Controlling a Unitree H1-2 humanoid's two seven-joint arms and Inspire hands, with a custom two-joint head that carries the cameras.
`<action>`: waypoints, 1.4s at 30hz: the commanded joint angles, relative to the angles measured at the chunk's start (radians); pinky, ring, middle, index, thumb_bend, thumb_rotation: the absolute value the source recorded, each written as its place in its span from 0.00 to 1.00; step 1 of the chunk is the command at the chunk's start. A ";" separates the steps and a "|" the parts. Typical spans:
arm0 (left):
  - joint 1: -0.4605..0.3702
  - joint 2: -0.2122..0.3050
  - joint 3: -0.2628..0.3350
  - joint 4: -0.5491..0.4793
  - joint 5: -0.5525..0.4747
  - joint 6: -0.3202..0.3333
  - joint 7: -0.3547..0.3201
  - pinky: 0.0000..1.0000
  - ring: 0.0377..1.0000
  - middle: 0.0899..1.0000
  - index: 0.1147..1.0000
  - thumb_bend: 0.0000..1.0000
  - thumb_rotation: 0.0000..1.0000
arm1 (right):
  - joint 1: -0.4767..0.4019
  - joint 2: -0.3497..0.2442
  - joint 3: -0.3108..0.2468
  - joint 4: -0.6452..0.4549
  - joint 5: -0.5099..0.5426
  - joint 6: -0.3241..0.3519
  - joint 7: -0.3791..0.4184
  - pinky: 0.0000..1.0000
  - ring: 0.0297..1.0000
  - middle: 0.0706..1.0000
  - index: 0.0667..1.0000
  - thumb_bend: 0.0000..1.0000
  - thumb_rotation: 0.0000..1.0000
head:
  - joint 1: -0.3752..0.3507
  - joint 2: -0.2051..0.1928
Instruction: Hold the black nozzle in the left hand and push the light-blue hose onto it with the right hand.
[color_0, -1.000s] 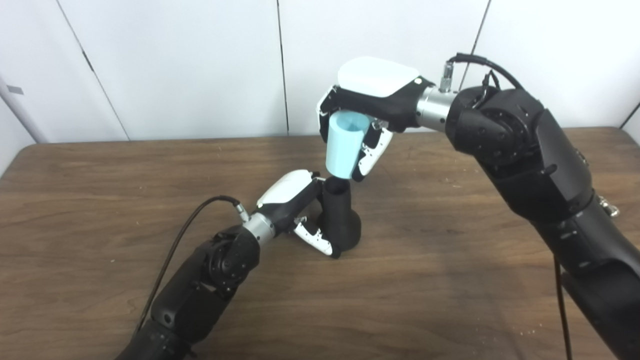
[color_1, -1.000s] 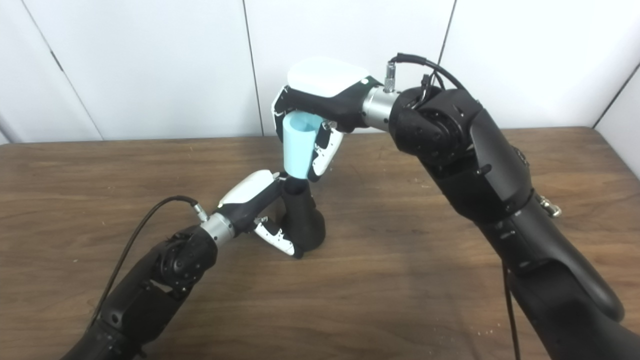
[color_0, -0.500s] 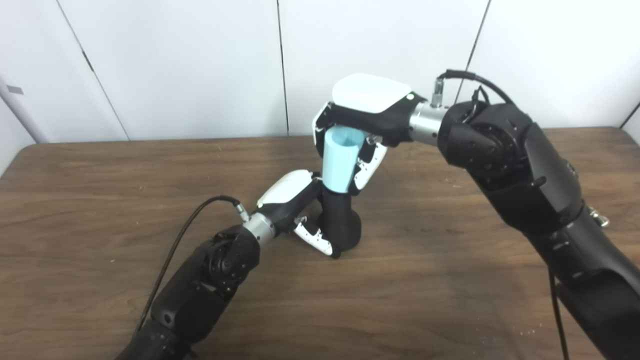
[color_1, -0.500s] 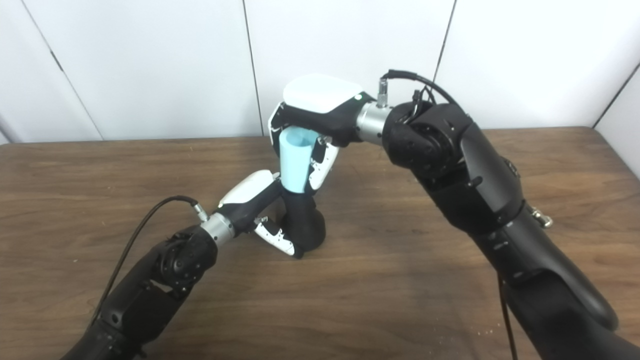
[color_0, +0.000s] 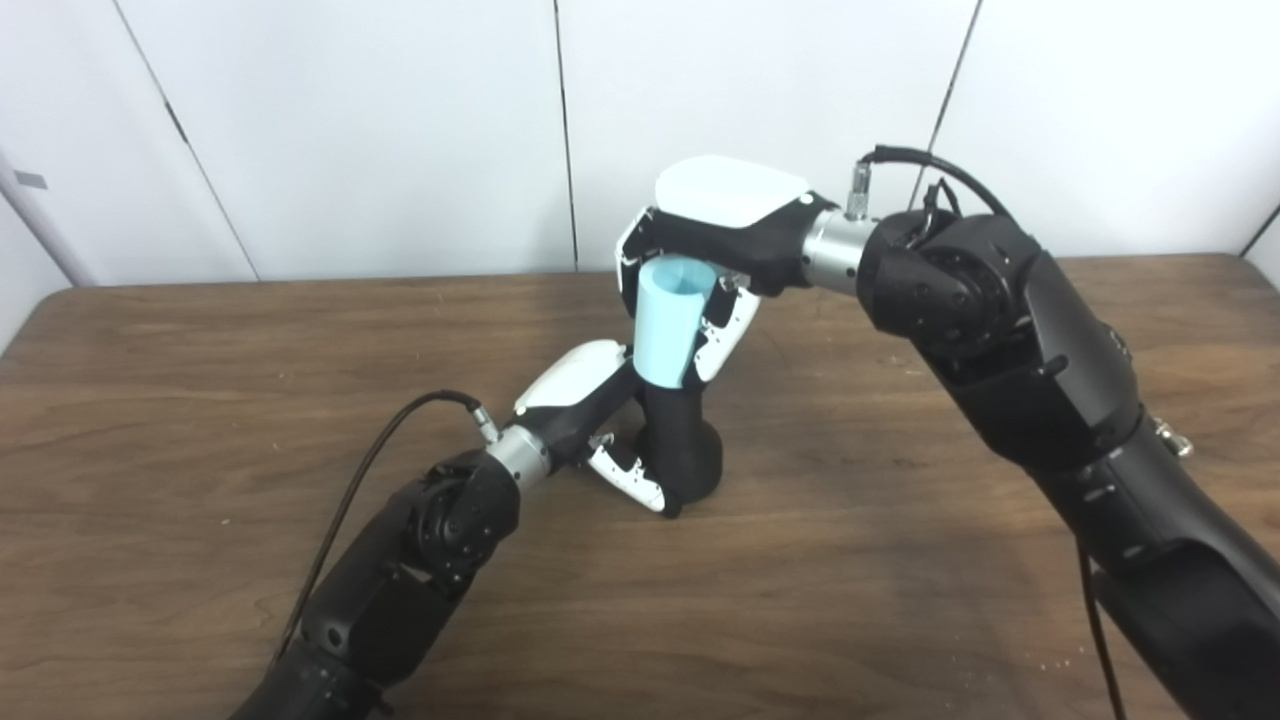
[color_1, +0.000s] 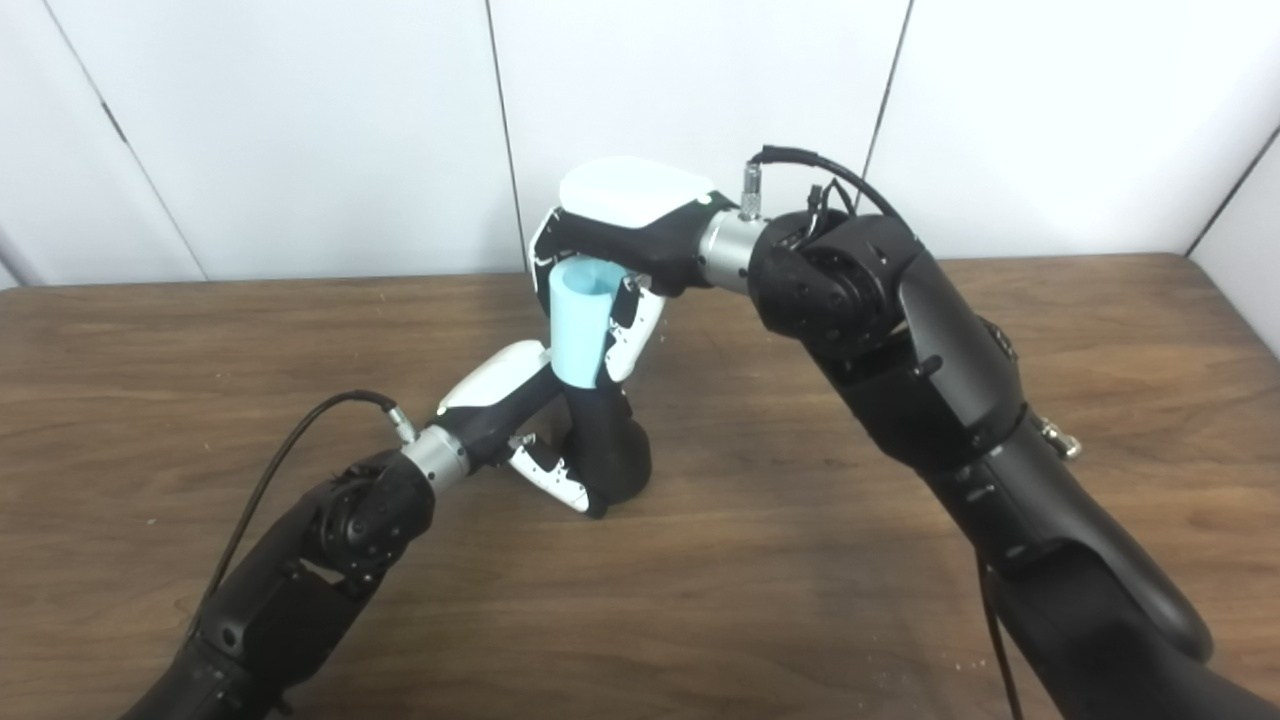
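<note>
Nowhere legible writing — hose, nozzle.

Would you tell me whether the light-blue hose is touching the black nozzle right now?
Touching. In the left eye view the light-blue hose, gripped by the right hand, covers the neck of the black nozzle with no gap; the left hand holds the nozzle.

Bright even light, soft shadows, slightly soft focus

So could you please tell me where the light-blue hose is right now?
Near the table's centre, the light-blue hose is upright in the right hand, its lower end over the top of the black nozzle held by the left hand.
</note>
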 joint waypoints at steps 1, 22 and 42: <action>0.024 -0.009 -0.035 0.005 0.007 0.021 -0.071 1.00 0.60 0.41 0.44 0.53 0.00 | -0.030 0.000 -0.005 -0.013 -0.004 -0.007 -0.023 0.39 0.43 0.44 0.43 0.50 0.00 | 0.001 0.001; 0.016 -0.003 -0.032 0.006 0.008 0.026 -0.079 1.00 0.60 0.41 0.44 0.53 0.00 | -0.006 -0.091 0.050 -0.038 -0.003 -0.108 0.040 0.38 0.44 0.46 0.43 0.50 0.00 | -0.002 0.013; 0.017 0.000 -0.024 0.012 -0.007 0.009 -0.078 1.00 0.60 0.43 0.42 0.53 0.00 | 0.053 -0.079 0.061 -0.073 0.003 -0.072 0.020 0.40 0.43 0.46 0.43 0.50 0.00 | -0.007 0.025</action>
